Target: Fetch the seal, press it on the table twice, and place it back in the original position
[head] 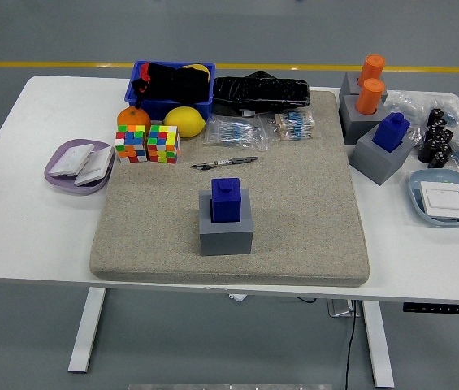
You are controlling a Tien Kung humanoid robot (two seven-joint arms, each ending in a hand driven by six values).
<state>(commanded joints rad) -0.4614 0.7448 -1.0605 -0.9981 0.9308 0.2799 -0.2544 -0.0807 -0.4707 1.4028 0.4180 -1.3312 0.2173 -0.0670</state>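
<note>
Seal [226, 200]: two blue ones in grey holders, two orange ones [370, 84], two puzzle cubes [147, 144]; no robot hand visible.

A blue seal [226, 199] stood upright in its grey block holder [226, 230] on the beige mat [310, 211], toward the surface's near edge.

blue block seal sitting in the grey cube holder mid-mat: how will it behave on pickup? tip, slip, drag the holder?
The blue block seal looks rigid and boxy, so it probably won't roll or flex. Its lower part sits inside the grey cube holder, so a tilted pull may lift or tip the holder; a straight upward pull seems safer. Its smooth faces could be slippery. The beige fabric mat likely limits sliding.
</note>
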